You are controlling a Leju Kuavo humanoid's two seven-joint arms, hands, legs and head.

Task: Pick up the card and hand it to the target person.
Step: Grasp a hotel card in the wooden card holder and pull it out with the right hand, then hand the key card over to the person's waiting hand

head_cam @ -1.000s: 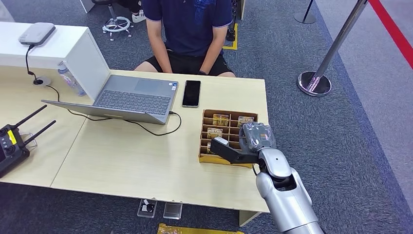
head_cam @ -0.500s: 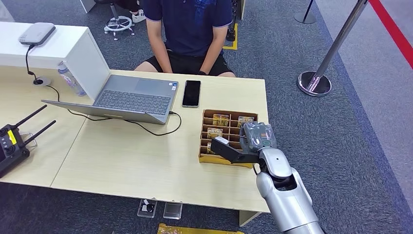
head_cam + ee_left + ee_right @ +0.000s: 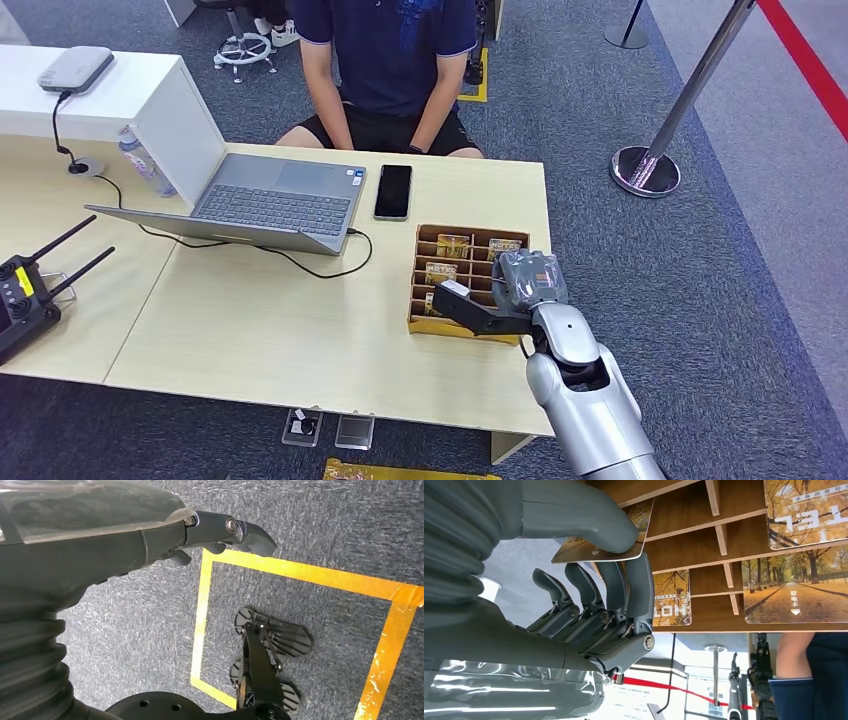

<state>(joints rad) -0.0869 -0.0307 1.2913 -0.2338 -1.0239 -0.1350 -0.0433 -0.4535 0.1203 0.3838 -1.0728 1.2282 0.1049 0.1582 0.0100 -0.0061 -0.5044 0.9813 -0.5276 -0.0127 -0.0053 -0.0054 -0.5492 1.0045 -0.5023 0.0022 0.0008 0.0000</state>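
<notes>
Right wrist view has the right hand (image 3: 589, 605) pinching a card (image 3: 599, 550) between its thick thumb and curled fingers (image 3: 624, 595), just beside the wooden card organizer (image 3: 704, 535), whose slots hold more cards. Head view places that hand (image 3: 500, 300) over the organizer's (image 3: 425, 325) right edge on the desk (image 3: 270, 330), across from the seated person (image 3: 390, 60). Left hand (image 3: 220, 530) hangs over carpet, fingers extended and holding nothing.

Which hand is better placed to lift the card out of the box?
The right hand: it already pinches a card at the box. The left hand hangs over the floor.
</notes>
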